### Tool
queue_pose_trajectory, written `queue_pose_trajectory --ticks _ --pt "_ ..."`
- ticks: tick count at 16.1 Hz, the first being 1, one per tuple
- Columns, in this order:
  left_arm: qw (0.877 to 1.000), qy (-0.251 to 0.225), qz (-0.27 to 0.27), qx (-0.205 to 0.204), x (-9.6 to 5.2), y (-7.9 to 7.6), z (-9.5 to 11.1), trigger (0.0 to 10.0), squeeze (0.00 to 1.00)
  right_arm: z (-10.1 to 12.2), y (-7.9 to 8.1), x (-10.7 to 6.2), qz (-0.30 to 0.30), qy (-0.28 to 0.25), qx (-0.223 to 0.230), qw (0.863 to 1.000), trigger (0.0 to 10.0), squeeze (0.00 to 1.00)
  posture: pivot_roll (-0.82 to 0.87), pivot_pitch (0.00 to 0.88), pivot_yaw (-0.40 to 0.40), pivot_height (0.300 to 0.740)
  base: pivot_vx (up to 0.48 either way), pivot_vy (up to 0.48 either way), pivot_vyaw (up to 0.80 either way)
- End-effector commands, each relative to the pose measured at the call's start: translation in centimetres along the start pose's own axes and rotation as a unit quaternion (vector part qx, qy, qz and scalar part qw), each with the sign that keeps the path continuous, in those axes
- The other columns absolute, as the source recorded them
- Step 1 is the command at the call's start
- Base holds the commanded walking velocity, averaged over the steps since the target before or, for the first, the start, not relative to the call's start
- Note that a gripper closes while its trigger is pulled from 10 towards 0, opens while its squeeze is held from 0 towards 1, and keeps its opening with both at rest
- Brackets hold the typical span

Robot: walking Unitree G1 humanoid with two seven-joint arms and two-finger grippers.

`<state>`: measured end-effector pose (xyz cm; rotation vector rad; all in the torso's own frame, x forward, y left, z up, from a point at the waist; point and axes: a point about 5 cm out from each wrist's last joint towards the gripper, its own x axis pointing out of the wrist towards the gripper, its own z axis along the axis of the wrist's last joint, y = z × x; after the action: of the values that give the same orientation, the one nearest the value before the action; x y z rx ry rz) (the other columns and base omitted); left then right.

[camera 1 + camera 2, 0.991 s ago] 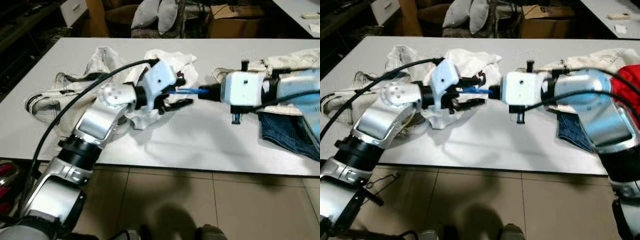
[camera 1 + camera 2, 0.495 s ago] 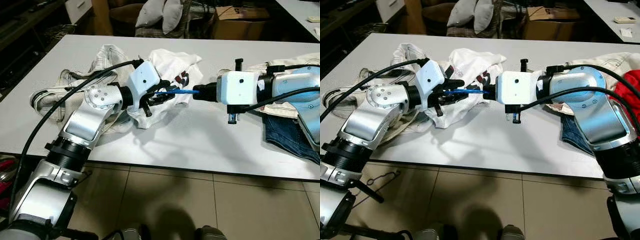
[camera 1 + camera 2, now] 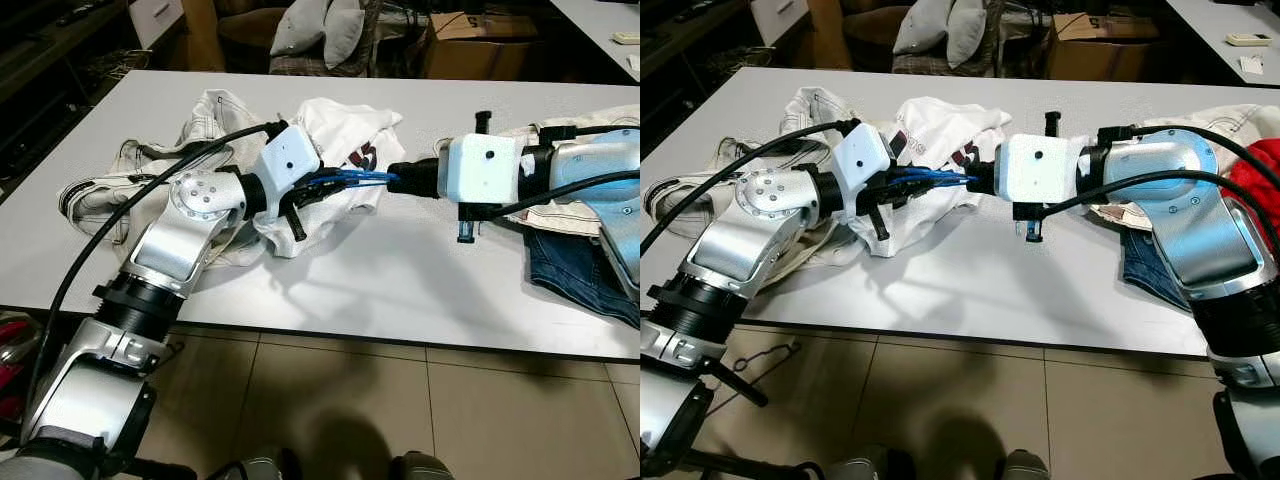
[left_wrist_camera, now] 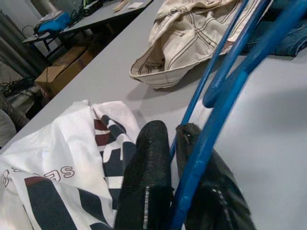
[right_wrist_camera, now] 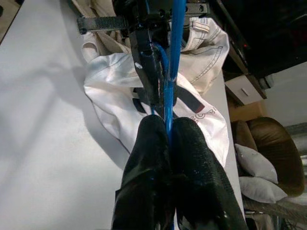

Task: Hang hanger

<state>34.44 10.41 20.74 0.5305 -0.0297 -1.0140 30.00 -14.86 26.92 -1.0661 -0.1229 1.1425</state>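
Blue hanger [image 3: 358, 179], white printed shirt [image 3: 345, 135], grey table [image 3: 400, 280]

A lived-in room of a home, used for sorting laundry. A long pale grey counter [image 3: 420, 280] stands on a beige tiled floor [image 3: 400, 410] and carries loose clothes: a white printed T-shirt [image 3: 345, 130], cream trousers [image 3: 205, 120] and blue jeans [image 3: 580, 265]. Behind it sit an armchair with grey cushions [image 3: 320, 30] and a cardboard box [image 3: 480, 40].
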Motion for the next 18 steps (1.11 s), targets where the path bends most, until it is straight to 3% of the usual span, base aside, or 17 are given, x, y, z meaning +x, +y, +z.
queue_pose_trajectory --ticks 1,4,5,8,12,15,16,18 --pt "1.000 -0.010 0.025 0.007 -0.5 1.2 0.6 0.0 0.00 0.3 0.0 0.0 0.008 -0.005 -0.001 1.000 10.0 0.00 -0.16 0.000 0.078 0.740 0.000 0.000 0.00" --pt "0.999 -0.041 0.000 0.010 -0.7 1.0 1.3 0.0 0.00 0.2 0.1 -0.2 0.013 -0.015 0.010 1.000 10.0 0.00 -0.16 0.000 0.079 0.740 0.000 0.000 0.00" --pt "0.998 -0.049 -0.019 0.020 -0.8 0.8 1.7 0.0 0.00 0.3 0.0 -0.6 0.017 -0.030 0.029 0.999 10.0 1.00 -0.16 0.000 0.079 0.740 0.000 0.000 0.00" --pt "0.997 -0.037 -0.054 0.049 -1.0 0.7 1.8 0.0 0.00 0.2 0.0 -1.7 0.034 -0.052 0.057 0.996 10.0 1.00 -0.16 0.000 0.083 0.740 0.000 0.000 0.00" --pt "0.991 -0.019 -0.079 0.107 -1.3 1.3 2.7 0.0 0.00 -0.6 -0.1 -3.4 0.071 -0.017 0.042 0.996 10.0 1.00 -0.16 0.000 0.087 0.740 0.000 0.000 0.00" --pt "0.983 -0.002 -0.095 0.157 -1.3 1.4 3.6 0.0 0.00 -0.7 -0.7 -3.3 0.042 -0.006 0.026 0.999 10.0 1.00 -0.16 0.000 0.089 0.740 0.000 0.000 0.00" --pt "0.981 0.003 -0.101 0.167 -1.3 1.4 3.8 0.0 0.00 -0.4 -0.8 -2.8 0.032 -0.011 0.019 0.999 10.0 0.00 -0.16 0.000 0.089 0.740 0.000 0.000 0.00" --pt "0.979 0.005 -0.106 0.172 -1.2 1.3 4.1 0.0 0.00 -0.2 -0.8 -2.3 0.028 -0.017 0.021 0.999 10.0 0.00 -0.16 0.000 0.090 0.740 0.000 0.000 0.00"
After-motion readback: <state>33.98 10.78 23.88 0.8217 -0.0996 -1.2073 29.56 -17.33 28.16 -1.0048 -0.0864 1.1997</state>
